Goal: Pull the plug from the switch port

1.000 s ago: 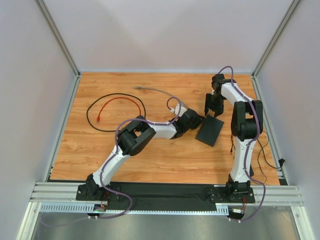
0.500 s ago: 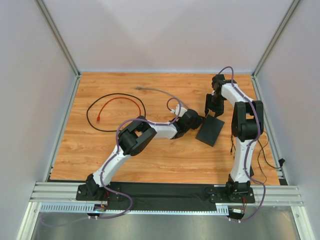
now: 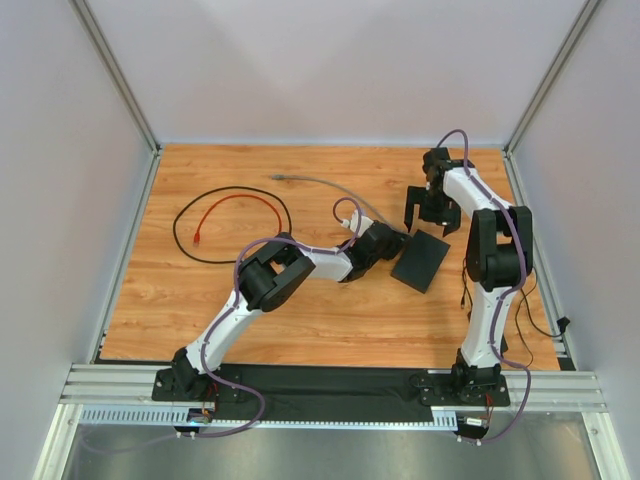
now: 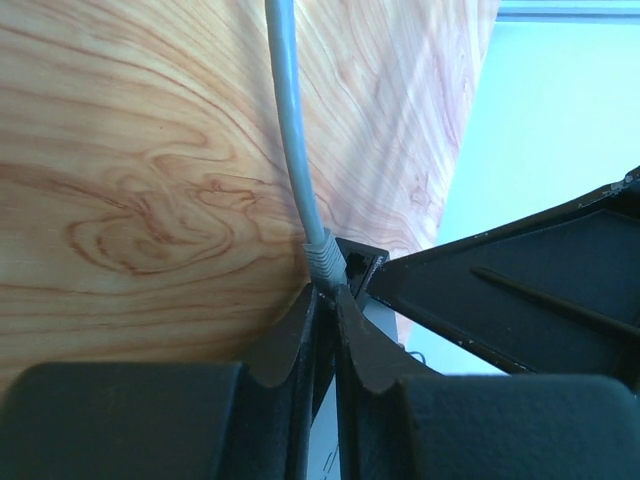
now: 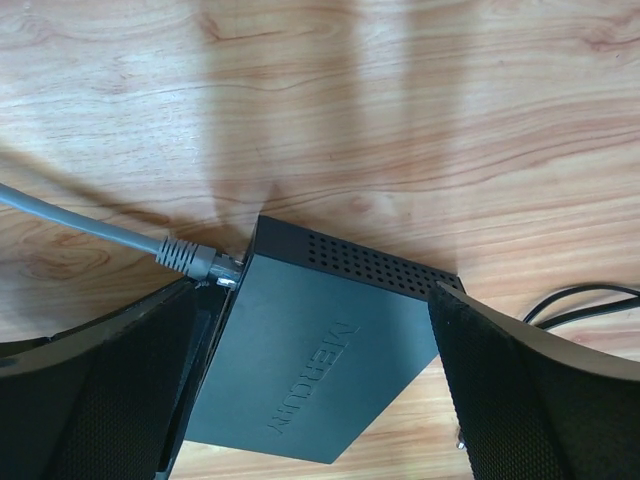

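I see my left fingers point(image 4: 290, 340) shut beside the plug point(image 4: 322, 255) at the switch point(image 3: 420, 260), centre-right on the counter point(image 3: 300, 320). My right fingers point(image 5: 520, 390) gape wide astride the switch. A black cord point(image 3: 176, 228) and a red cable point(image 3: 215, 203) lie far left.

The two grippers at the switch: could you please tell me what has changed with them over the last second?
The right gripper has opened wide and let go of the switch, with a finger now standing clear on either side of it. The left gripper has closed beside the plug of the grey cable. The switch has stayed put, and the plug is still seated in it.
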You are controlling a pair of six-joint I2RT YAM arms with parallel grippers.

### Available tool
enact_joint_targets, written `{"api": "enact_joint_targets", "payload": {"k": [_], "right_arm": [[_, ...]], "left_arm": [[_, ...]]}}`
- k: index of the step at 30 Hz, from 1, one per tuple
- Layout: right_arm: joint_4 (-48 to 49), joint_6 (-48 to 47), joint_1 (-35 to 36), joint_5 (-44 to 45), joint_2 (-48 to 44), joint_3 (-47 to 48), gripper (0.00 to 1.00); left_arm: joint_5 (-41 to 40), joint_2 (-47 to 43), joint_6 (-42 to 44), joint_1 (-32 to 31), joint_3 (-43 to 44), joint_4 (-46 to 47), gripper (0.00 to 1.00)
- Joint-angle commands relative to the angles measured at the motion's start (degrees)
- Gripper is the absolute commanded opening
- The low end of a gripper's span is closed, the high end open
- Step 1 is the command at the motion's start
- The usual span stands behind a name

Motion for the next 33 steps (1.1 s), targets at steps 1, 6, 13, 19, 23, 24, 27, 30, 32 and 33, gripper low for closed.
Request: {"api": "enact_joint_targets", "payload": {"k": [1,6,13,19,23,24,27,30,32,33], "right_arm": [[-0.3,0.1,0.8,1.3,-0.6,0.9,1.00],[0.8,0.0,1.1,4.3,-1.7,-2.5,1.00],[2.1,0.5,1.1,5.9,-3.7,-6.7,1.00],[2.1,0.7,1.1,7.1,-5.5,-8.9,0.99],[3.6,0.9,1.1,7.4,-7.7,-12.2,0.99],[3.9,1.0,1.1,7.3,-8.3,-12.8,0.99],[4.9,0.9,0.8,6.1,-9.4,-13.5,1.00],[6.5,2.0,0.0,3.0,-10.1,-12.5,1.00],[7.2,2.7,-0.2,2.7,-10.4,-11.1,1.00],[7.1,2.9,-0.3,2.7,-10.5,-10.6,1.00]], "left_arm": [[-1.6,0.4,3.4,-0.5,-1.8,-3.4,0.00],[-1.9,0.1,3.5,-0.5,-1.9,-3.0,0.00],[-2.8,-0.4,4.1,-0.4,-2.0,-3.2,0.00],[-4.3,-0.5,5.6,-0.2,-1.3,-3.2,0.00],[-4.1,0.0,7.1,0.7,1.0,-4.5,0.00],[-4.2,-0.3,7.4,0.9,0.5,-3.9,0.00],[-5.3,-1.7,8.6,0.9,-1.7,-3.2,0.00],[-5.6,-3.4,8.3,0.9,-5.3,-0.4,0.00],[-4.8,-4.6,8.4,0.8,-6.5,0.4,0.00],[-4.6,-5.0,7.9,0.6,-7.5,0.3,0.01]]}}
